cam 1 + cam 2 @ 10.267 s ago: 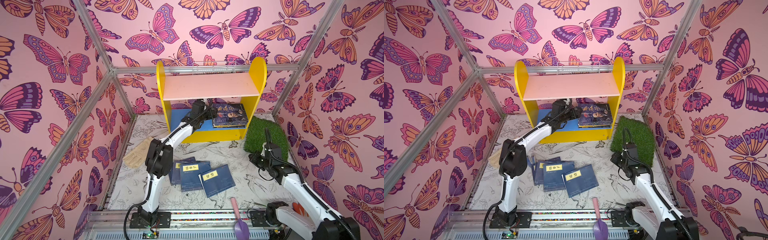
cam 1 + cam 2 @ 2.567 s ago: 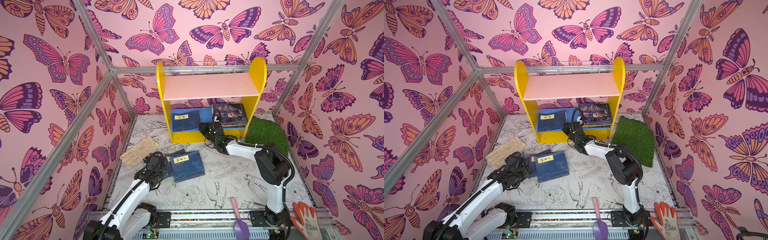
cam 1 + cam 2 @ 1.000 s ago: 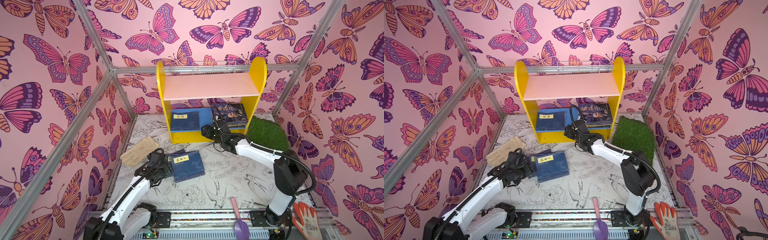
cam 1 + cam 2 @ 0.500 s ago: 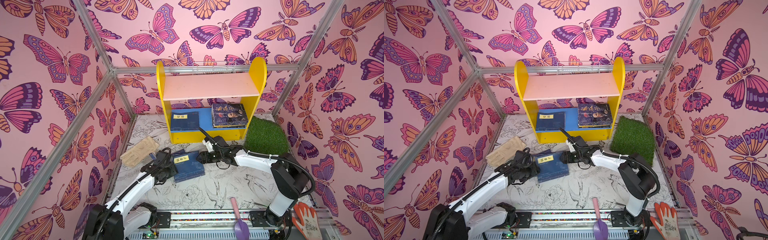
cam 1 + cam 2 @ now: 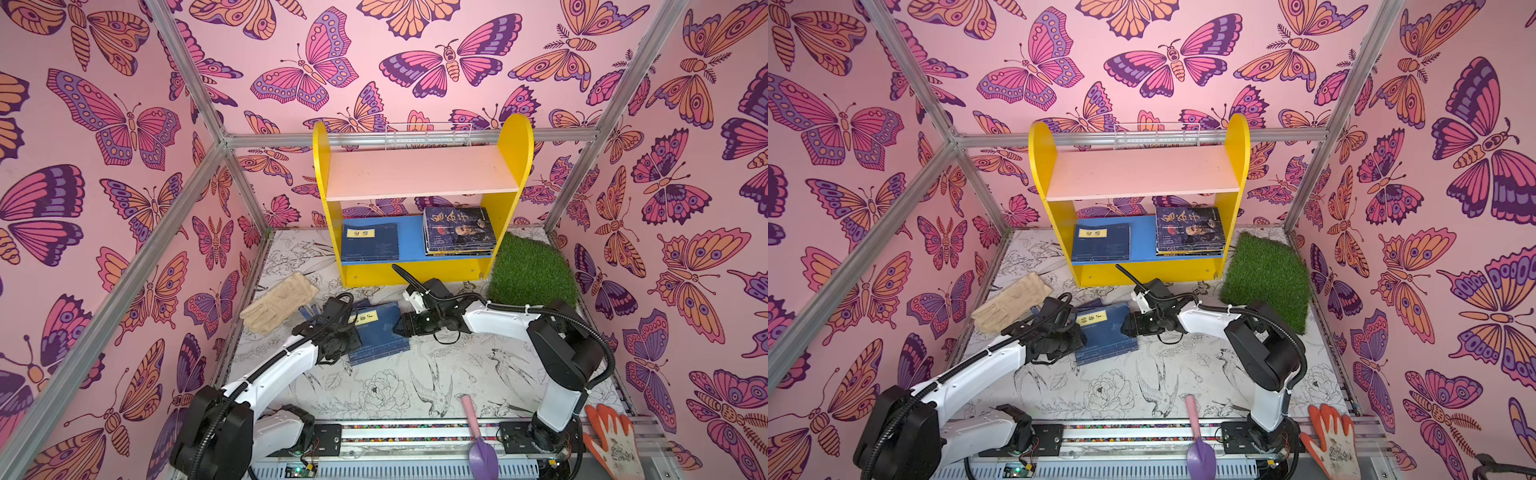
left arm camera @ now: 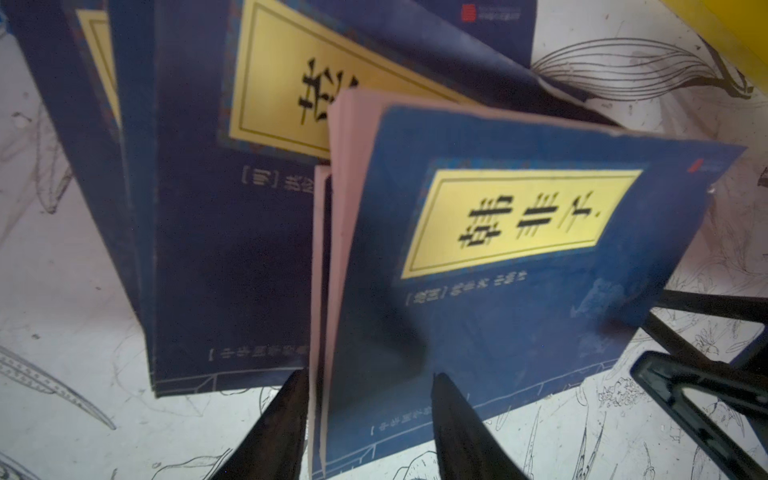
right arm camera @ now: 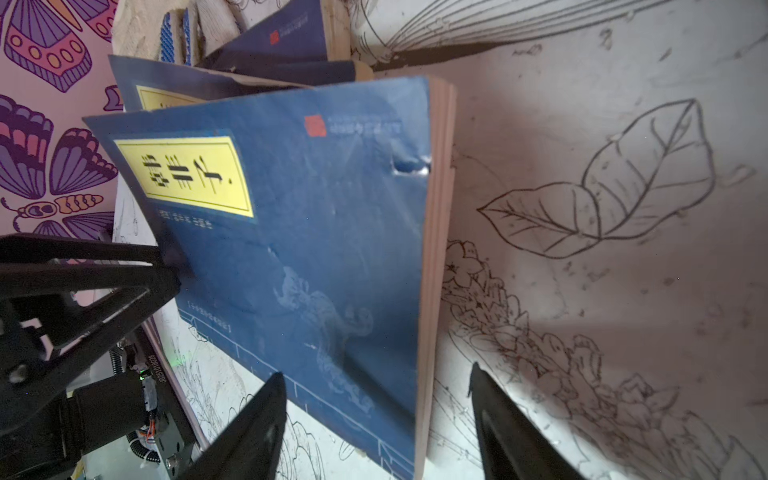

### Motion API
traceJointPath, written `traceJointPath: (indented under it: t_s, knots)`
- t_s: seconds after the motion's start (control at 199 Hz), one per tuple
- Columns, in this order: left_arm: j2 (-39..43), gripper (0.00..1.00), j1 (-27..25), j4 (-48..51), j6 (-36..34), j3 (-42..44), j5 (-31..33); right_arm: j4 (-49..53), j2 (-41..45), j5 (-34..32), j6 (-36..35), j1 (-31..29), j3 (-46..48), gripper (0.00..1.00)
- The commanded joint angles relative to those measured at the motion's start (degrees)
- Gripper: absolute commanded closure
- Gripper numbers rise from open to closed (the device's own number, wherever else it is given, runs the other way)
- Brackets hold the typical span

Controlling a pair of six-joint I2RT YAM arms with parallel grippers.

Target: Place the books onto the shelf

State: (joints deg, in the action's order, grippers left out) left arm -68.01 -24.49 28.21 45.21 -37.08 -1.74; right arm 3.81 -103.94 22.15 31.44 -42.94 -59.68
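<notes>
We find the top book (image 5: 382,336) of the pile (image 5: 380,357) lying crosswise before the shelf (image 5: 415,174), long axis running from left gripper (image 6: 363,399) to right gripper (image 5: 402,327). Left straddles one end, clamp unclear; right stands wide at the other.

The left hand (image 6: 370,376) is no longer reaching into the shelf (image 5: 515,166); it is now working at the pile on the desk (image 5: 415,386), its fingers (image 6: 457,415) closing either side of the left edge of the top book (image 5: 378,328), which is tilting up off the books beneath. The right hand (image 5: 400,326) is leaving the shelf front and settling, spread wide, at that book's opposite edge. One more navy book (image 5: 370,243) is now lying on the blue lower board (image 5: 411,232), and an orange glove (image 5: 611,436) is now showing by the front rail
</notes>
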Motion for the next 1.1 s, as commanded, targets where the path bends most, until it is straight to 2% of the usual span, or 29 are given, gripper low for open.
traceJointPath:
  t_s: [0.0,0.698,0.898,1.099]
  knots:
    - [-0.28,0.50,-0.56,-0.31,-1.00,-1.07,-0.02,-0.18,-1.16,0.69,-1.30,0.03,0.83,0.31]
    - [-6.91,0.50,-4.51,-1.22,-2.49,-5.07,-1.12,-2.67,1.16,1.47,-1.07,0.58,2.64,0.31]
    - [-5.59,0.48,-4.60,-1.32,-2.72,-5.75,1.21,-1.89,2.86,-2.78,-0.95,0.98,2.61,0.33]
    - [-1.81,0.39,-4.60,-1.30,-2.64,-5.24,3.14,-0.75,4.53,-9.12,-0.45,1.74,3.85,0.35]
